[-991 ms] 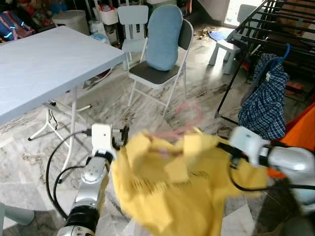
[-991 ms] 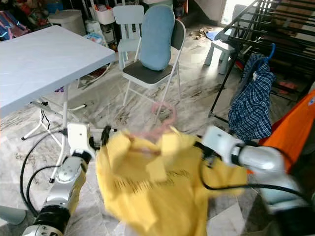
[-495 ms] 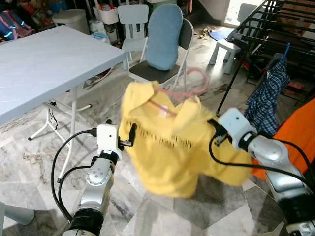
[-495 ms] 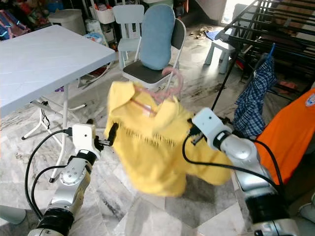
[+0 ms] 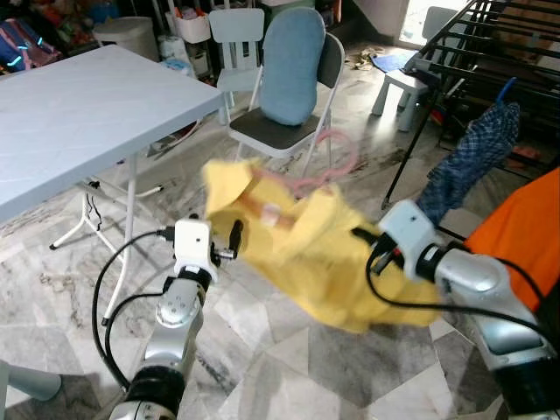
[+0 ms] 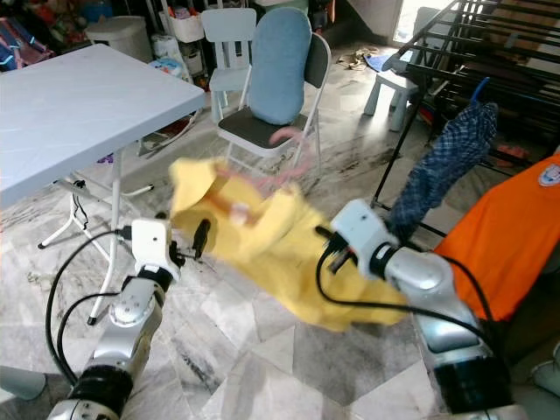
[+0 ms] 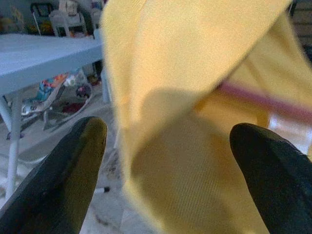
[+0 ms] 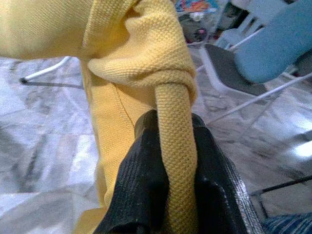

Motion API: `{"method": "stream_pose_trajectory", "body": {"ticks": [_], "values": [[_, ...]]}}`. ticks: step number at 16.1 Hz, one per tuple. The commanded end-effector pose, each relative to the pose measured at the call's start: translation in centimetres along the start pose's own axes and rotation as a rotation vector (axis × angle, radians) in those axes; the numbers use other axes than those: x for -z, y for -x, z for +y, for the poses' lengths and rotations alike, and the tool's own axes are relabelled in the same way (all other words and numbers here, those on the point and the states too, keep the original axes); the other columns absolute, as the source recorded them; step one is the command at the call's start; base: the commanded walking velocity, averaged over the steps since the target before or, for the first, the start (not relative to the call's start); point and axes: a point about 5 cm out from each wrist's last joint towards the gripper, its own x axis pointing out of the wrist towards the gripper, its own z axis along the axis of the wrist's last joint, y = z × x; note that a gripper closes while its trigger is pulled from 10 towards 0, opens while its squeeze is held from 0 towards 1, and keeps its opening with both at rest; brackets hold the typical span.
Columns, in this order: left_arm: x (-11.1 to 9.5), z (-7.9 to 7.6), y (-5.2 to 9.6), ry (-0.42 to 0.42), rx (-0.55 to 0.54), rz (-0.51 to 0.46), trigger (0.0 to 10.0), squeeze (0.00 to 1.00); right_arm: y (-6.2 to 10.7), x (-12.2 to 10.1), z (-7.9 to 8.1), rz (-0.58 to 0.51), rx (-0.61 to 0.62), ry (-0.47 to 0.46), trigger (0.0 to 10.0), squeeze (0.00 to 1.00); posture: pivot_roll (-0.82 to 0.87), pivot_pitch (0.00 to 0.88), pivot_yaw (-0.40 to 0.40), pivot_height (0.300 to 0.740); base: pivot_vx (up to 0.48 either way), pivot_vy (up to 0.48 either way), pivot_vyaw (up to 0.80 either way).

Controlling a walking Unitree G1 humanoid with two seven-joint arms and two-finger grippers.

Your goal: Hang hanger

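I can read no text, label or number anywhere. The orange garment (image 6: pixel 512 229) hanging beyond my right gripper (image 8: pixel 168 161) carries a small round badge near its upper edge, but it is too small to read.

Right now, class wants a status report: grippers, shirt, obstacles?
Right gripper shut on yellow shirt. Left gripper open beside it. Pink hanger inside shirt, unhung. Folding chair stands ahead; drying rack to the right.
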Motion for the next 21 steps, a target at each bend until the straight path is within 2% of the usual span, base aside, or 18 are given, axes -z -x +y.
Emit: {"method": "stream_pose_trajectory", "body": {"ticks": [1,2,4,5,6,11,16,17,18,21], "values": [[0.3,0.1,-0.1,0.004,-0.008,0.022,10.0,0.0,0.2,-1.4,0.5,-0.061,-0.049,0.001,10.0,0.0,-0.3,0.0,0.045,0.74,0.0,0.0,0.0],[0.7,0.1,-0.1,0.004,-0.014,0.045,10.0,0.0,0.7,-1.6,1.3,-0.074,-0.115,-0.014,10.0,0.0,-0.3,0.0,0.048,0.74,0.0,0.0,0.0],[1.0,0.4,-0.1,-0.006,-0.03,0.067,10.0,0.0,1.1,-1.7,1.5,-0.071,-0.148,-0.014,10.0,0.0,-0.3,0.0,0.049,0.74,0.0,0.0,0.0],[1.1,0.6,-0.1,-0.004,-0.035,0.072,0.0,0.0,1.4,-1.6,1.4,-0.058,-0.153,-0.011,10.0,0.0,-0.3,0.0,0.049,0.74,0.0,0.0,0.0],[1.3,1.1,0.1,-0.008,-0.042,0.08,0.0,0.0,1.9,-1.1,0.8,-0.025,-0.149,0.005,10.0,0.0,-0.3,0.0,0.047,0.74,0.0,0.0,0.0],[1.6,2.6,0.5,-0.023,-0.067,0.097,0.0,0.0,3.2,0.0,-0.2,0.067,-0.182,0.07,10.0,0.0,-0.3,0.0,0.043,0.74,0.0,0.0,0.0],[1.4,3.3,0.5,-0.018,-0.083,0.095,0.0,0.0,3.9,1.7,-0.7,0.17,-0.184,0.164,10.0,0.0,-0.3,0.0,0.043,0.74,0.0,0.0,0.0],[1.4,3.3,0.5,-0.006,-0.084,0.095,0.0,0.0,3.9,2.0,-0.9,0.193,-0.176,0.197,10.0,0.0,-0.3,0.0,0.043,0.74,0.0,0.0,0.0],[1.3,3.1,0.4,0.03,-0.074,0.1,0.0,0.0,3.9,3.1,-1.2,0.255,-0.157,0.284,10.0,0.0,-0.3,0.0,0.043,0.74,0.0,0.0,0.0],[1.3,2.3,0.4,0.119,-0.011,0.119,0.0,0.0,4.3,4.5,-1.0,0.312,-0.181,0.378,10.0,0.0,-0.29,0.0,0.041,0.74,0.0,0.0,0.0]]}}
